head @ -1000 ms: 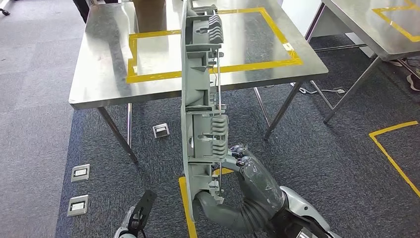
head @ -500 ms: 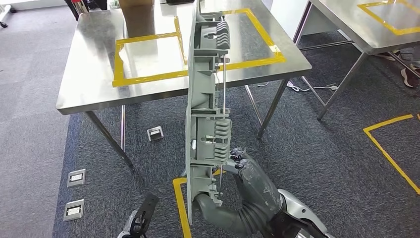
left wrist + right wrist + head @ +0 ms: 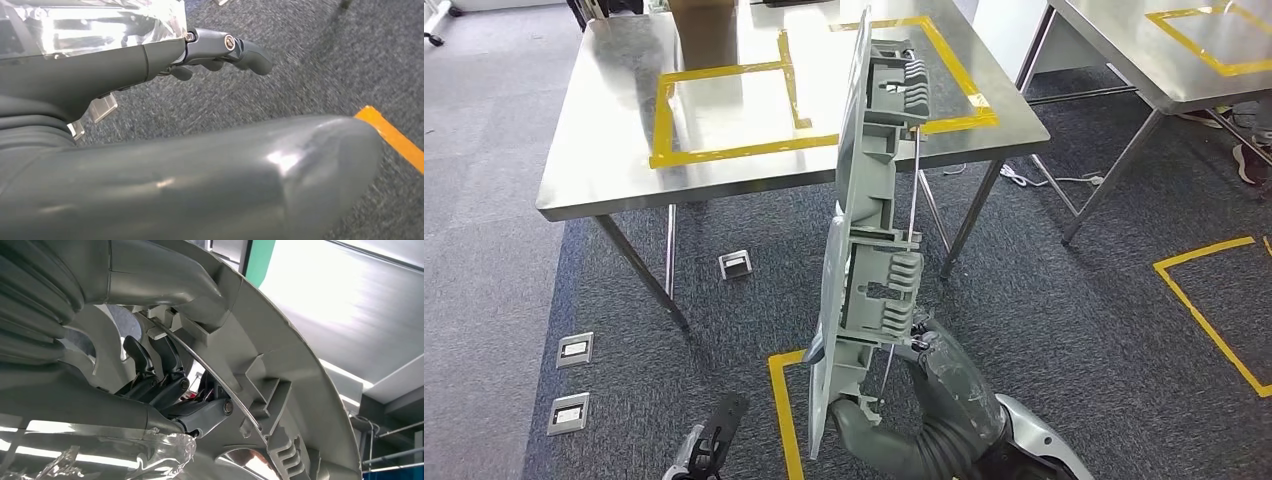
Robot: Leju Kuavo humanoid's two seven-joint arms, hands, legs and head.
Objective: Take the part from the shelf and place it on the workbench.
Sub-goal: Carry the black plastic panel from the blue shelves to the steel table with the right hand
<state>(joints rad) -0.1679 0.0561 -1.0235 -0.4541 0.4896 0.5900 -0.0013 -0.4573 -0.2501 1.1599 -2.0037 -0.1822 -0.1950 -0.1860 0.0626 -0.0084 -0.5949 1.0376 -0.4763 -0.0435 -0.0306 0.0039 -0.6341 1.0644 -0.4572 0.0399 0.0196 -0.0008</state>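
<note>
A long grey plastic part [image 3: 864, 220] with ribs and a thin metal rod stands nearly upright in front of me, its top leaning right over the workbench edge. My right hand [image 3: 929, 350] grips it near its lower end. In the right wrist view the dark fingers [image 3: 160, 375] hook into the part's ribbed inner side [image 3: 280, 390]. The steel workbench [image 3: 614, 150] lies ahead, marked with yellow tape rectangles [image 3: 724, 152]. My left hand [image 3: 714, 435] hangs low at the left, holding nothing, with its fingers [image 3: 225, 47] apart from the thumb [image 3: 200, 180].
A cardboard box [image 3: 704, 25] stands at the back of the workbench. A second steel table [image 3: 1124, 40] is at the right. Floor sockets [image 3: 574, 350] and a small metal box [image 3: 736, 264] sit on the carpet, with yellow floor tape [image 3: 1214, 300] at the right.
The view shifted, bringing the workbench a little nearer and to the left. My right hand tilted the part so its top leans right, and the part moved rightward.
</note>
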